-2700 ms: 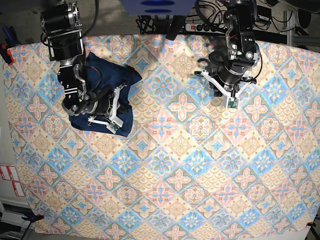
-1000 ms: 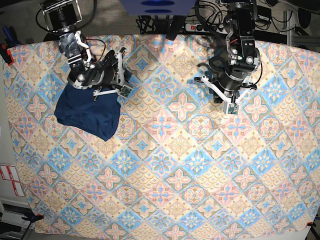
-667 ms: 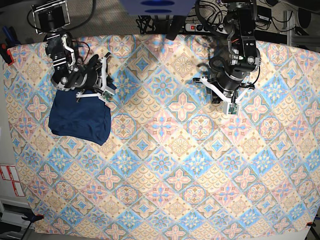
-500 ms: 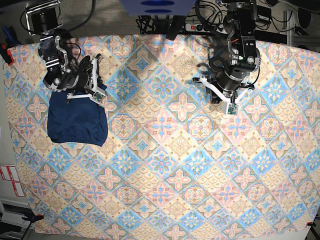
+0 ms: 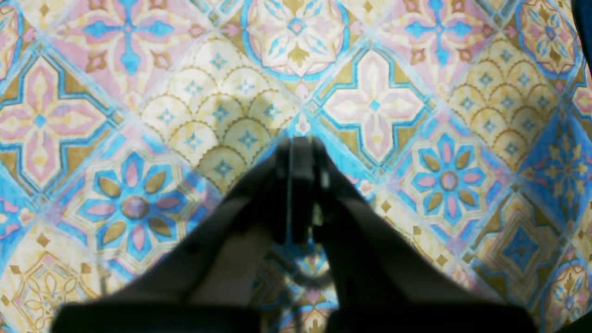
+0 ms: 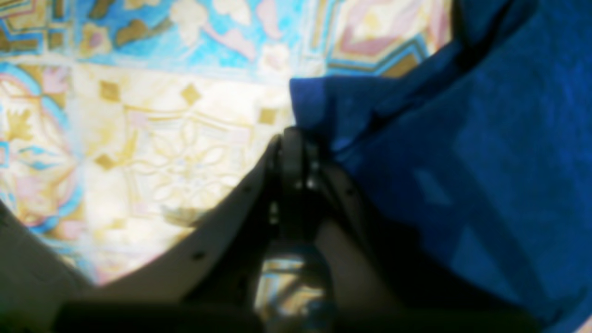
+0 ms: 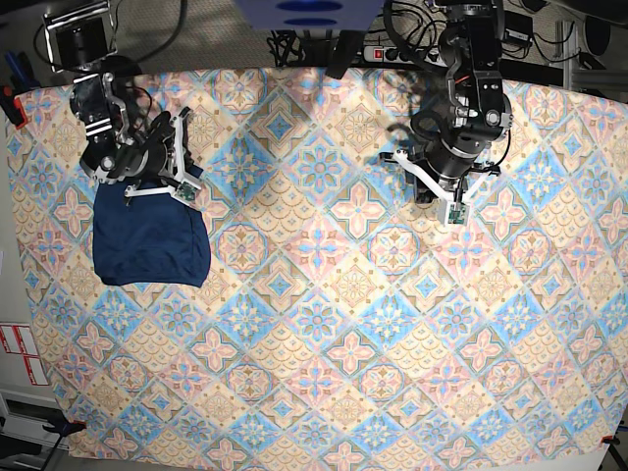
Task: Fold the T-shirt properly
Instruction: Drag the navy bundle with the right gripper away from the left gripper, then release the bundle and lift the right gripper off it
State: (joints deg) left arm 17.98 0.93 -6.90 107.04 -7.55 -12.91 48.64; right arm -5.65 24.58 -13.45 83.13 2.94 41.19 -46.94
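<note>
one patterned tablecloth (image 7: pixel 334 294) covers the whole work surface, printed with pink, blue and gold tile shapes. it is the largest thing here and everything else sits on or above it.

one garment lies on it: the t-shirt (image 7: pixel 149 238), dark navy and plain, gathered into a roughly square bundle near the cloth's left edge in the base view. its lower edge is rounded and its right side runs fairly straight. no sleeve can be told apart from the body in that view.

i have two arms. my right arm (image 7: pixel 103 103) reaches down from the upper left corner of the base view to the top edge of the bundle. my left arm (image 7: pixel 471 78) hangs over bare cloth in the upper right, well apart from the shirt.

my right gripper (image 6: pixel 296 138) has its jaws pressed together, tip to tip. in the right wrist view a blue fold of the shirt lies right against the tips on their right side, with bare cloth to their left; the view is too blurred for me to say whether any fabric is pinched between them.

my left gripper (image 5: pixel 298 145) is likewise closed, its two dark fingers meeting with nothing between them, above a pale scalloped tile.
</note>
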